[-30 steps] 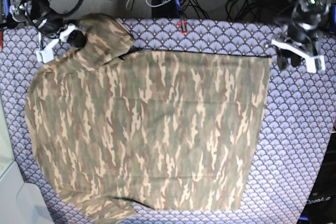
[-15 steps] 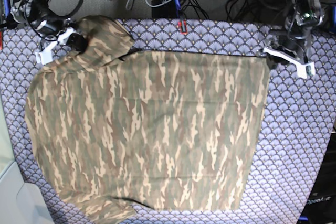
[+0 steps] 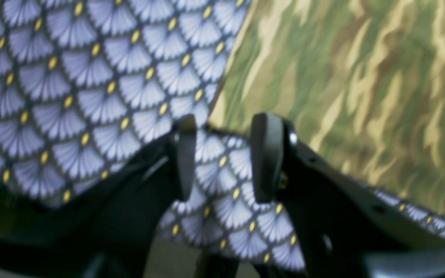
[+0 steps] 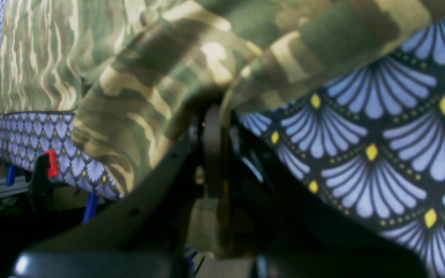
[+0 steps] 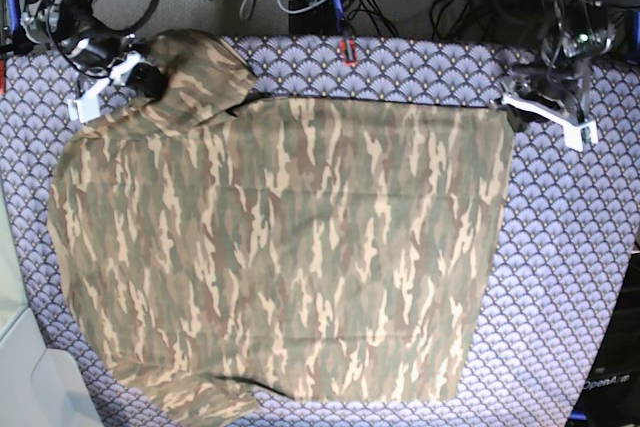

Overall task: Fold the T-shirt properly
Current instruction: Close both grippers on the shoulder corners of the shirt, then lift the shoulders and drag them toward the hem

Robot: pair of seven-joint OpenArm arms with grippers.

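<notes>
Base view — T-shirt [image 5: 280,247] corner just beside left gripper [image 5: 530,112].

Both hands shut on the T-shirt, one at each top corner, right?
Not quite. Only the right hand is shut on the T-shirt. The left wrist view shows the left hand open at the corner, which shows between its fingertips.
</notes>
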